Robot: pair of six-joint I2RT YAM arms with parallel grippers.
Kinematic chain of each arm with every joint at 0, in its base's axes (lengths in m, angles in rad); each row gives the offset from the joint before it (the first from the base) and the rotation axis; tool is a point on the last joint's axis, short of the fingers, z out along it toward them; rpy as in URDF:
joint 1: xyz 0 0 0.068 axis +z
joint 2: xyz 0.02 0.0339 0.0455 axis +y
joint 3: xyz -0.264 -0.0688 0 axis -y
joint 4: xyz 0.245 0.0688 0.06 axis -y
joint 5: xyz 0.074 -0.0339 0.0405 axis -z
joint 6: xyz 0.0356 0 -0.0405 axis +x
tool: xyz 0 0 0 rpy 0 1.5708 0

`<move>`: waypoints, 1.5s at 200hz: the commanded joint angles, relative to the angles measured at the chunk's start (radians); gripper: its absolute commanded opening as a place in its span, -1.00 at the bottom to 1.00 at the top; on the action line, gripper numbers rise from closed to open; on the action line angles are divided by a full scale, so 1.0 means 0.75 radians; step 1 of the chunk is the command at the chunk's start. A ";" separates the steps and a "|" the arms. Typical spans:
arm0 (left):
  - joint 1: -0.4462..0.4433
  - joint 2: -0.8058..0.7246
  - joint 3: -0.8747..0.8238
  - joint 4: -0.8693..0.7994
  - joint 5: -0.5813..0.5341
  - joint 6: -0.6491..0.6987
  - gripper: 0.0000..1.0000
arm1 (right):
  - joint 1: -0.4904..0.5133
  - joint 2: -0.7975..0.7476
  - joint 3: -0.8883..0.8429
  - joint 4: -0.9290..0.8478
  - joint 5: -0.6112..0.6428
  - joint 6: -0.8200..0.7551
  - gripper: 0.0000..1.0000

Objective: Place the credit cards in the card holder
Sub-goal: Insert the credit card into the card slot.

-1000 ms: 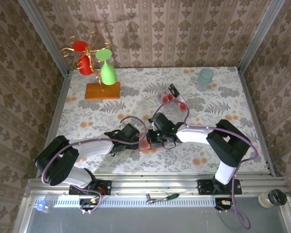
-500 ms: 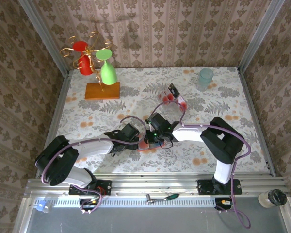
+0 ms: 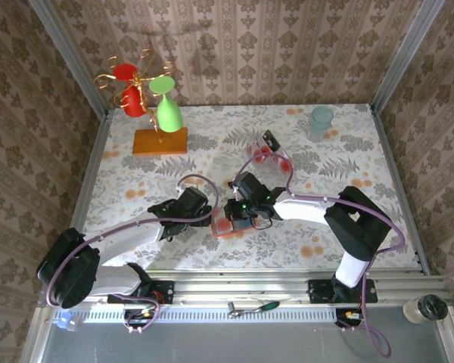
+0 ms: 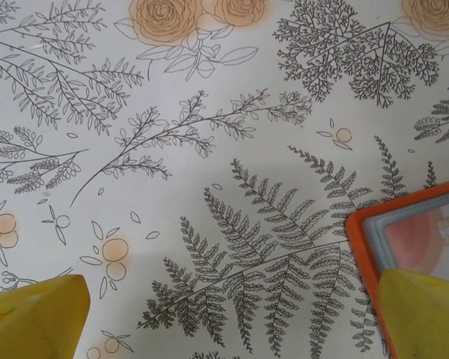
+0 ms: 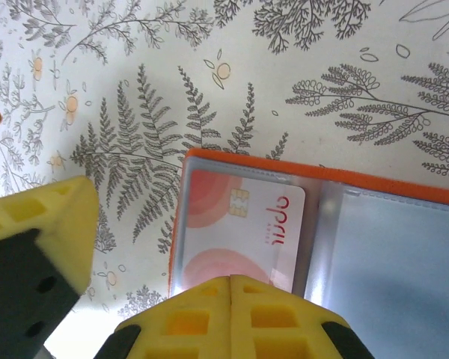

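Lying open: holder (image 3: 227, 225) at the table's 6 o'clock, pink card (image 5: 243, 224) inside.
Spare cards (image 3: 271, 153): 1 o'clock from holder.
Left gripper (image 4: 228, 325): wide open, empty.
Right gripper (image 5: 230, 292): closed, tips over the card.
Feel: probably light, stiff, slippery; pinch an edge.
Right wrist view: chip clear; from the top, a pink blur.

Light: bright, even, overhead
Shadows: soft; wire stand (image 3: 160, 141) shadows back wall (image 3: 303, 53)
Focus: bench (image 4: 209, 112) print sharp
Glare: faint, card holder (image 5: 389, 247) sleeve
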 commanded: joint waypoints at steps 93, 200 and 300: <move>-0.084 0.128 -0.054 0.016 0.017 -0.057 1.00 | -0.001 0.013 -0.083 -0.007 0.016 -0.014 -1.00; -0.093 0.238 -0.050 0.059 0.008 -0.052 1.00 | 0.049 0.099 -0.040 0.006 -0.042 0.006 -1.00; 0.043 -0.022 -0.089 -0.112 -0.034 -0.055 1.00 | 0.011 -0.041 0.016 -0.108 0.001 -0.036 -0.93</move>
